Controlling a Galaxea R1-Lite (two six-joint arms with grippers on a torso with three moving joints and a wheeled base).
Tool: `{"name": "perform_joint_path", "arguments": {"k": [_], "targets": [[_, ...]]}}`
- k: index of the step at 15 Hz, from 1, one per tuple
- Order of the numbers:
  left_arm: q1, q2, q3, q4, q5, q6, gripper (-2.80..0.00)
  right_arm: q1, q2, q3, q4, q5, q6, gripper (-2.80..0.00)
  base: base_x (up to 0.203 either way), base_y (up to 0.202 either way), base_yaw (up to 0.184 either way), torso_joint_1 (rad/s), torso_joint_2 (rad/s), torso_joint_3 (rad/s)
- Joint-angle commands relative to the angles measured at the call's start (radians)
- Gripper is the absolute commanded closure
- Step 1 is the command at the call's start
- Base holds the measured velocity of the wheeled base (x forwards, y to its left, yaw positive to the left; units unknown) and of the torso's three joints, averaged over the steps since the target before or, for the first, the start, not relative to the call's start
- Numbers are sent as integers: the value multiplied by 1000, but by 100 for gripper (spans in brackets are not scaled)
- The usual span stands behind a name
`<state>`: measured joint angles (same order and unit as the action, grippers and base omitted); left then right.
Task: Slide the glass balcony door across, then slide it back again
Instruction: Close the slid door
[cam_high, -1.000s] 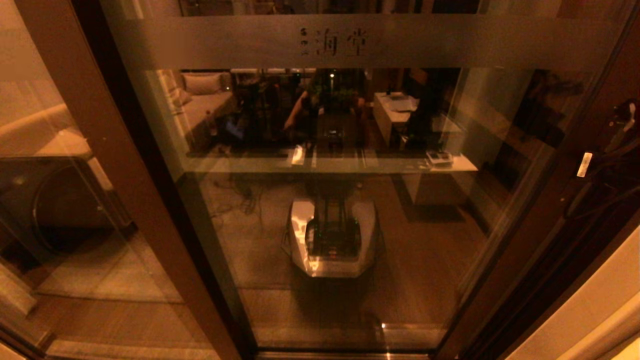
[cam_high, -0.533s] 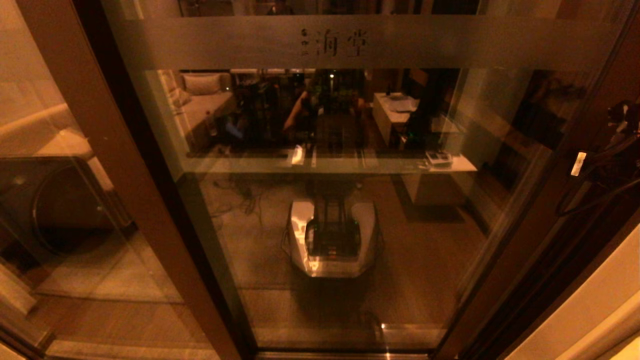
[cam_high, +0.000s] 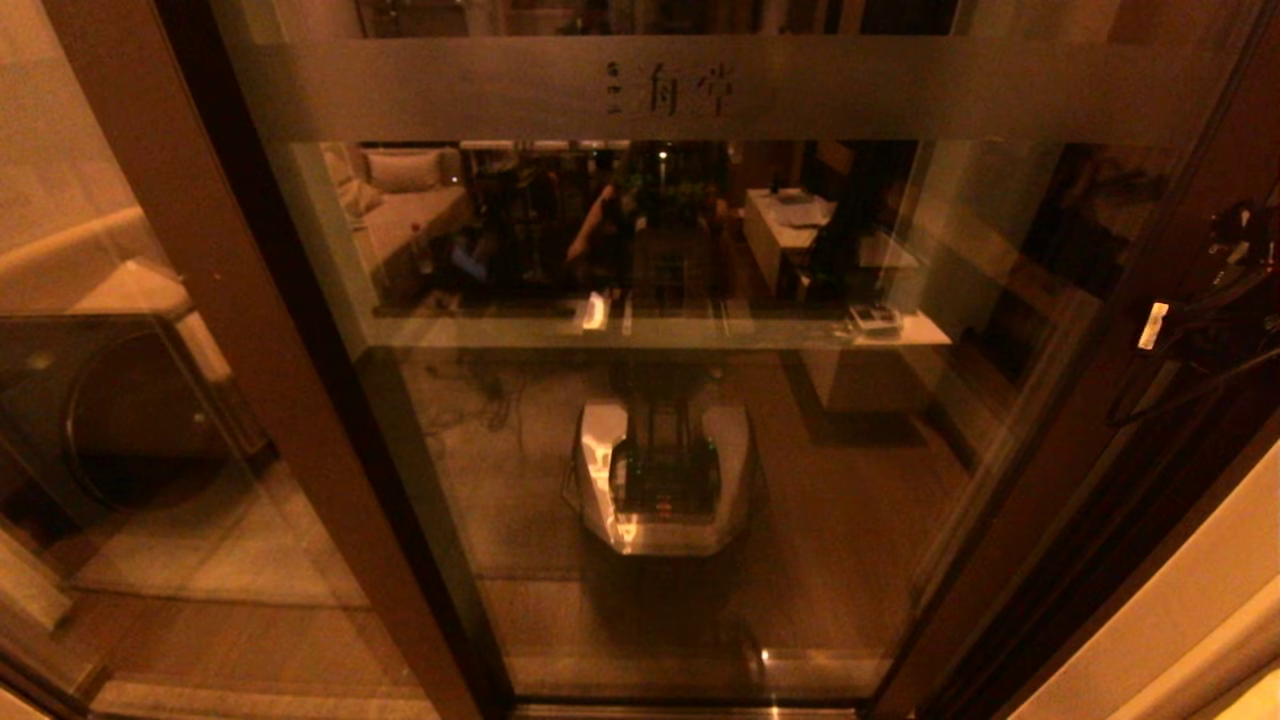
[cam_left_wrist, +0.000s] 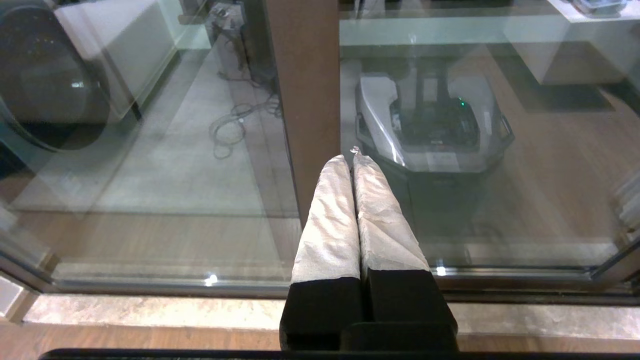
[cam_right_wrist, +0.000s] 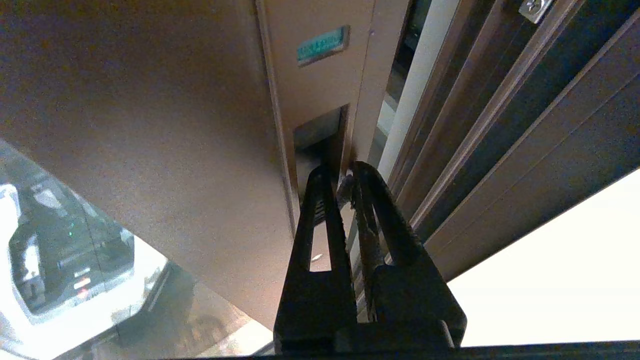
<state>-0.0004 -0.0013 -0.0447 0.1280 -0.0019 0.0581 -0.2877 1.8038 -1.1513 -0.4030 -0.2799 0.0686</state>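
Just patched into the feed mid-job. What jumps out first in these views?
The glass balcony door fills the head view, with the robot's own reflection in mid-pane and a frosted band across the top. At its right-hand frame the right gripper has its shut fingertips at a recessed slot. The left gripper, shut, points at the brown frame post lower down.
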Motion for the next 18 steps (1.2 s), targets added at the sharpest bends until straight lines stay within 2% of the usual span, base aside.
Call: {"name": "perform_joint_path", "arguments": {"k": [1,9,18], "targets": [[0,0,0,1,0,0,0,-6,11,-7,-11,-4,0,0,0,0,0,0,0,0],[0,0,0,1,0,0,0,-8,-46,37,-7,31,0,0,0,0,0,0,0,0],[0,0,0,1,0,0,0,-54,-73,56,-8,33,-6,0,0,0,0,0,0,0]]}}
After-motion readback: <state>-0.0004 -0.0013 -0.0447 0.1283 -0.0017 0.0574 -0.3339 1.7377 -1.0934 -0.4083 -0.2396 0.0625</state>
